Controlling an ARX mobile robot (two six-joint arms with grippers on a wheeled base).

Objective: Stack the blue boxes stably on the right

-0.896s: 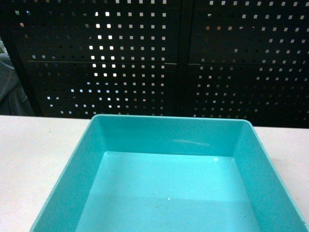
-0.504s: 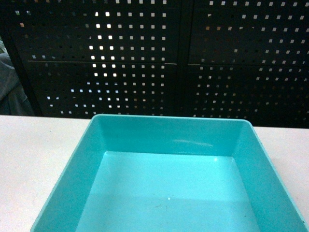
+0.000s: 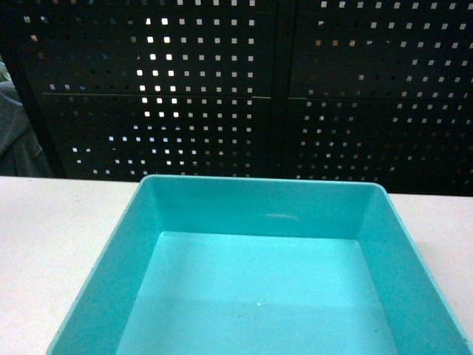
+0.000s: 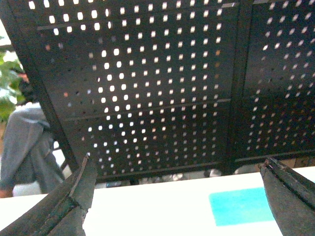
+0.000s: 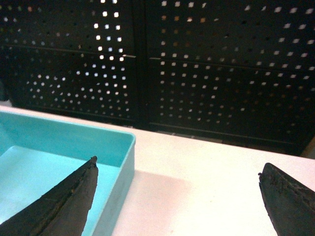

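One light turquoise blue box [image 3: 259, 211] fills the lower middle of the head view, empty, resting on the white table. No gripper shows in that view. In the right wrist view the same box [image 5: 64, 140] lies at the left. My right gripper [image 5: 178, 164] is open, its left finger over the box's right wall and its right finger over bare table. In the left wrist view my left gripper [image 4: 177, 162] is open above the table, with nothing between its fingers. A turquoise patch of a blue box [image 4: 240, 205] shows near its right finger.
The white table [image 3: 44, 222] runs to both sides of the box. A black perforated panel [image 3: 222, 89] stands right behind the table's far edge. A draped grey [image 4: 27, 142] cloth is at the far left beyond the table.
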